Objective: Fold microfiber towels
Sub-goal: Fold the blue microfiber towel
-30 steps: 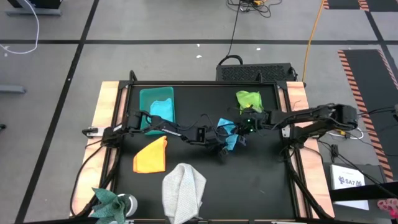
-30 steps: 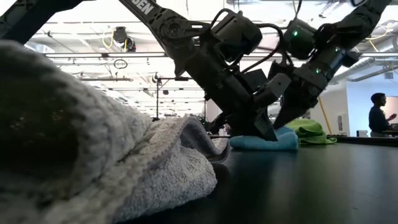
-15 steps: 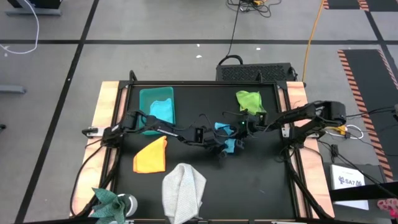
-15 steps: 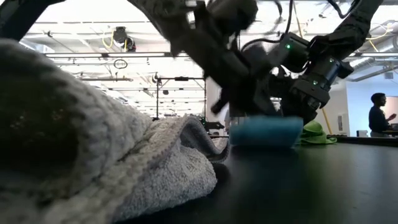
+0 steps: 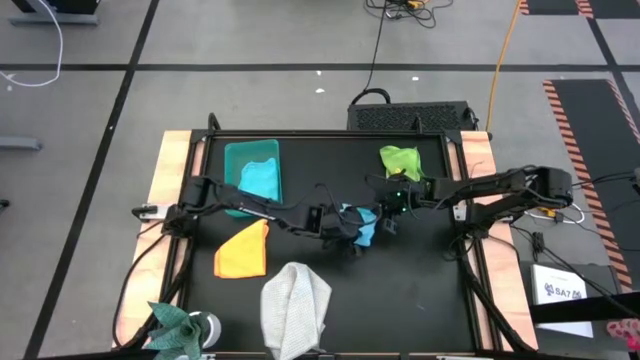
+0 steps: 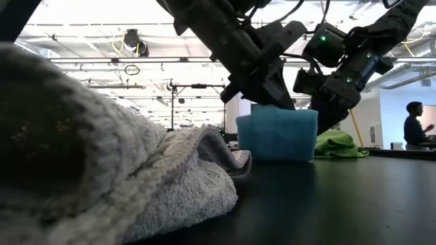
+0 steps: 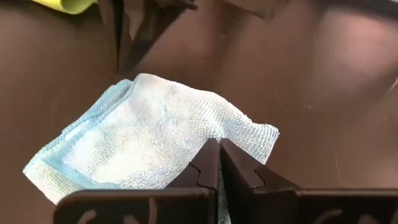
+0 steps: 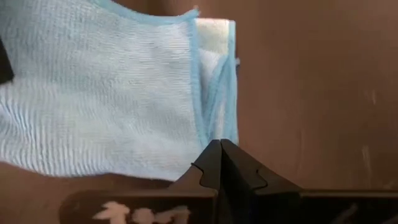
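One black table (image 5: 420, 290) carries one teal bin (image 5: 238, 160) at ten o'clock and five towels, the light blue towel (image 5: 362, 225) at centre. Two grippers, left gripper (image 5: 349, 228) and right gripper (image 5: 383, 214), each apparently pinch its edge with jaws pressed together.

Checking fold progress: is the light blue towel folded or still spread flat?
Partly folded, mid-fold. The light blue towel hangs doubled with its lower part on the table, pinched by the left gripper and right gripper; the right wrist view shows layered edges.
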